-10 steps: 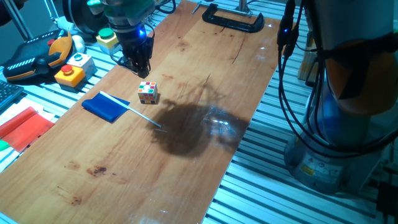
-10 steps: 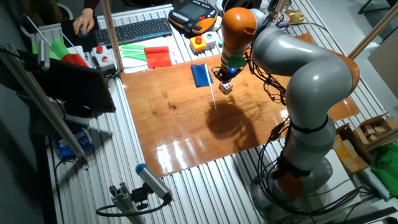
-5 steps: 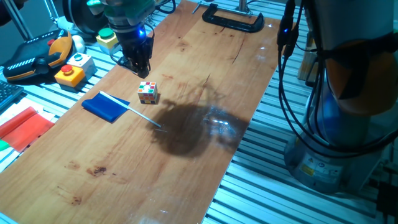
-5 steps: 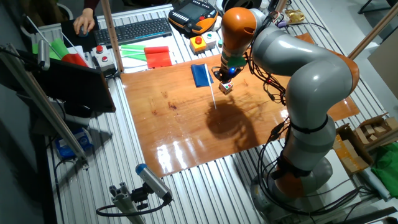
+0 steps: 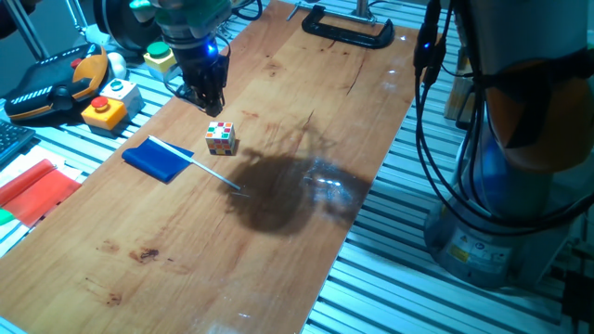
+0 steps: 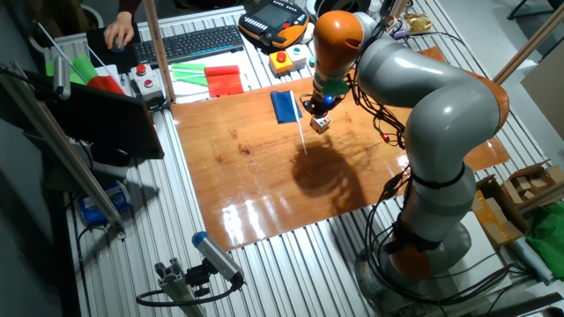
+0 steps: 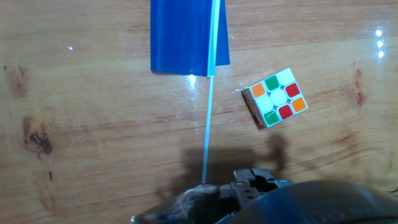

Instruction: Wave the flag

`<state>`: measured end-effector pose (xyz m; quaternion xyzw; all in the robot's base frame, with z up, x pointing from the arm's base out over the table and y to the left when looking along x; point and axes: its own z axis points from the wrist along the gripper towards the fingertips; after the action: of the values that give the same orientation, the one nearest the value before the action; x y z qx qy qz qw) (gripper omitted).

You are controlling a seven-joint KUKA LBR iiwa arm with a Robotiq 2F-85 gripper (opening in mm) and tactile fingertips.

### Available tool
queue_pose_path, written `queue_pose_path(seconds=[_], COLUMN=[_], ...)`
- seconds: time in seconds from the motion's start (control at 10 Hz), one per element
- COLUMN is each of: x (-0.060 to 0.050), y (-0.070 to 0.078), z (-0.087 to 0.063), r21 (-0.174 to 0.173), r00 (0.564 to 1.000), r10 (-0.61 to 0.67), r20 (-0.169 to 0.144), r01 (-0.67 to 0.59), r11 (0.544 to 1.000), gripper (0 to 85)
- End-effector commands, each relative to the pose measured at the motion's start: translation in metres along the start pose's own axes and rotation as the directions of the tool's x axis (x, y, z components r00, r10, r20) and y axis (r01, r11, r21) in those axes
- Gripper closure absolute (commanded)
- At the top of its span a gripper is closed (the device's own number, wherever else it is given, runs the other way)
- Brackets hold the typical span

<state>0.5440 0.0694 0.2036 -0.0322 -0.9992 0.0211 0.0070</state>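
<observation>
The flag lies flat on the wooden table, its blue cloth toward the left edge and its thin white stick pointing to the table's middle. It also shows in the other fixed view as the flag and in the hand view as the flag, cloth at the top and stick running down. My gripper hangs above the table behind the flag and a small multicoloured cube, apart from both. Its fingers are shut, with nothing between them. In the hand view only the gripper's base shows, at the bottom edge.
The cube sits just right of the stick. A red sheet and button boxes lie off the table's left side. A black clamp lies near the far edge. A keyboard lies left of the table.
</observation>
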Motion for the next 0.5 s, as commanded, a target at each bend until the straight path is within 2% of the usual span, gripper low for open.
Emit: queue_pose_path(seconds=[0.0, 0.4], x=[-0.0002, -0.0004], y=[0.0004, 0.0028], z=[-0.0003, -0.0019], r21=[0.0, 0.003], r00=[1.0, 1.0], r10=[0.0, 0.002], r20=[0.0, -0.001], r01=[0.0, -0.002], r11=[1.0, 1.0], gripper=[84.3, 84.3])
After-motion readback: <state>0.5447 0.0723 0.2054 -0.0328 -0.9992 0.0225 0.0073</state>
